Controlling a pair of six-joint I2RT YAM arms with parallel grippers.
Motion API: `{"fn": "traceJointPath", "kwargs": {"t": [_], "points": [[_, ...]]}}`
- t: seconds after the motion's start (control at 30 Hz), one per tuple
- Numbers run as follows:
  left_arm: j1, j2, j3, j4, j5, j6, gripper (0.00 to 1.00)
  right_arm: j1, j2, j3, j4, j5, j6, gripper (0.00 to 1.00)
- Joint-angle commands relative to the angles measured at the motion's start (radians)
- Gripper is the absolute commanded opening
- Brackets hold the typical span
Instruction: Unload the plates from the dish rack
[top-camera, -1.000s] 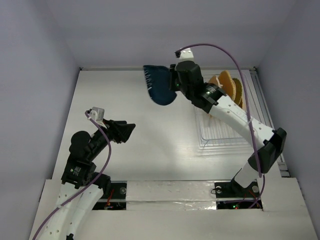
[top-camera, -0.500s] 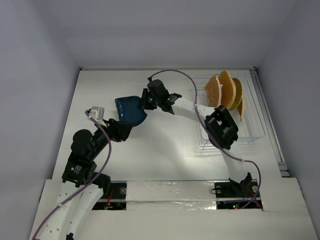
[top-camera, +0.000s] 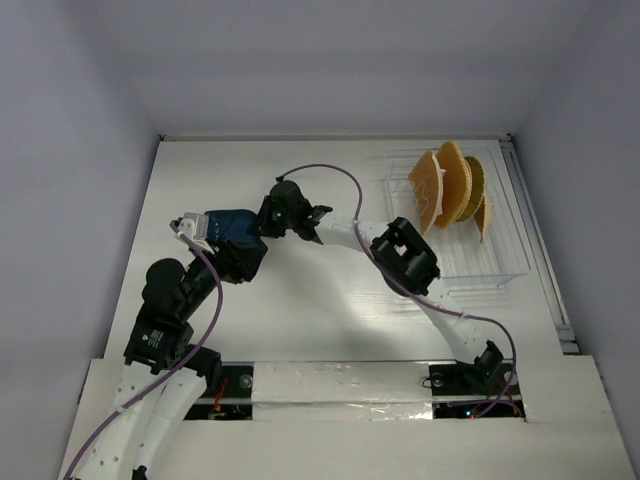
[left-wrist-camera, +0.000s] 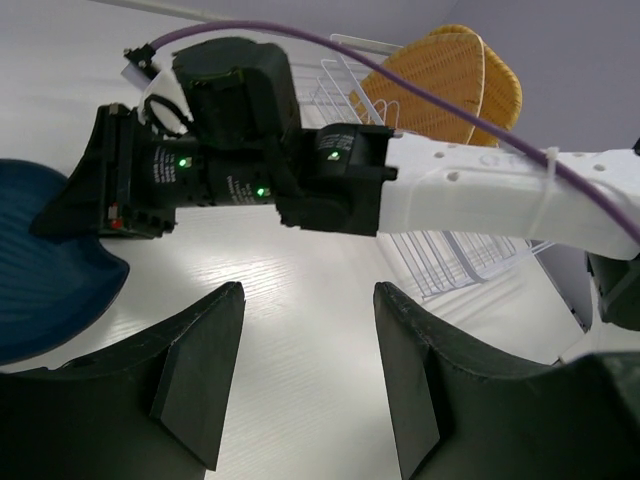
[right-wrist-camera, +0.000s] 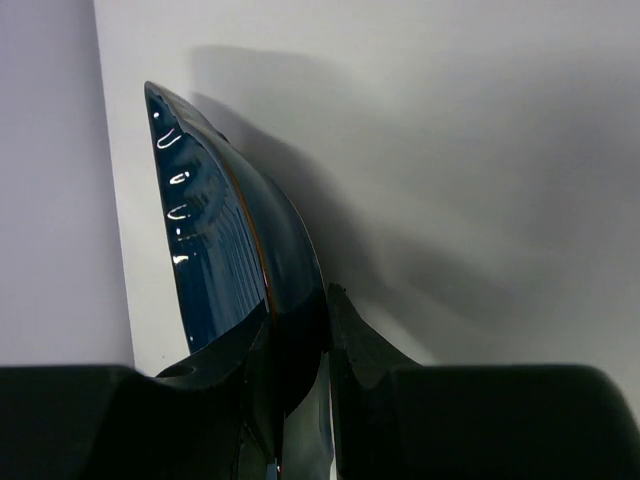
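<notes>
Several orange-tan ribbed plates (top-camera: 445, 185) stand on edge in the clear dish rack (top-camera: 500, 262) at the back right. They also show in the left wrist view (left-wrist-camera: 450, 90), with the rack's bars (left-wrist-camera: 450, 260) below them. My right gripper (top-camera: 262, 222) is stretched far left and is shut on the rim of a dark blue rounded object (top-camera: 230, 222), seen edge-on in the right wrist view (right-wrist-camera: 215, 240) between the jaws of the gripper (right-wrist-camera: 300, 310). My left gripper (top-camera: 245, 260) is open and empty, just in front of the blue object (left-wrist-camera: 40, 290).
The right arm's forearm (top-camera: 345, 228) lies across the middle of the table between the rack and the left gripper. White walls close in the table on the left, back and right.
The right arm has swung the dark blue object from the back middle leftward and down, to just beside my left gripper. The left arm has hardly moved.
</notes>
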Motion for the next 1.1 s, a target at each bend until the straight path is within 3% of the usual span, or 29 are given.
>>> {"fn": "traceJointPath", "kwargs": {"t": [0.0, 0.03, 0.07, 0.17, 0.27, 0.3, 0.4, 0.53, 0.7, 0.77, 0.83, 0.9, 1.0, 1.07], "points": [[0.007, -0.002, 0.028, 0.033, 0.002, 0.013, 0.51, 0.019, 0.006, 0.11, 0.175, -0.038, 0.115, 0.06], [0.007, -0.004, 0.026, 0.033, 0.002, 0.011, 0.51, 0.019, 0.014, 0.119, 0.18, -0.031, 0.132, 0.1], [0.007, -0.005, 0.026, 0.033, 0.001, 0.009, 0.51, 0.028, 0.023, 0.118, 0.189, -0.03, 0.141, 0.2], [0.007, -0.007, 0.026, 0.031, 0.001, 0.009, 0.51, 0.028, 0.019, 0.093, 0.198, -0.03, 0.144, 0.31], [0.007, -0.008, 0.025, 0.033, 0.002, 0.009, 0.51, 0.028, -0.006, 0.014, 0.227, -0.013, 0.144, 0.51], [0.007, -0.008, 0.026, 0.033, 0.001, 0.009, 0.51, 0.028, -0.03, -0.005, 0.229, -0.01, 0.14, 0.65], [0.007, -0.013, 0.025, 0.033, -0.001, 0.009, 0.51, 0.028, -0.102, -0.083, 0.218, 0.034, 0.086, 0.86], [0.007, -0.013, 0.026, 0.033, -0.002, 0.009, 0.51, 0.028, -0.214, -0.152, 0.151, 0.148, -0.039, 0.99], [0.017, -0.01, 0.026, 0.034, -0.002, 0.009, 0.51, 0.028, -0.358, -0.212, 0.078, 0.274, -0.162, 1.0], [0.017, -0.011, 0.025, 0.033, -0.001, 0.009, 0.51, 0.028, -0.43, -0.241, 0.036, 0.327, -0.223, 0.96], [0.017, -0.011, 0.026, 0.034, -0.002, 0.009, 0.5, 0.028, -0.496, -0.304, 0.022, 0.39, -0.279, 0.57], [0.017, -0.011, 0.023, 0.033, -0.002, 0.009, 0.46, 0.016, -0.626, -0.364, -0.017, 0.444, -0.309, 0.0], [0.017, -0.014, 0.02, 0.039, 0.001, 0.009, 0.32, -0.045, -0.832, -0.509, -0.046, 0.502, -0.395, 0.0], [0.017, -0.013, 0.02, 0.04, 0.001, 0.008, 0.13, -0.088, -0.933, -0.575, -0.112, 0.573, -0.451, 0.0]]}}
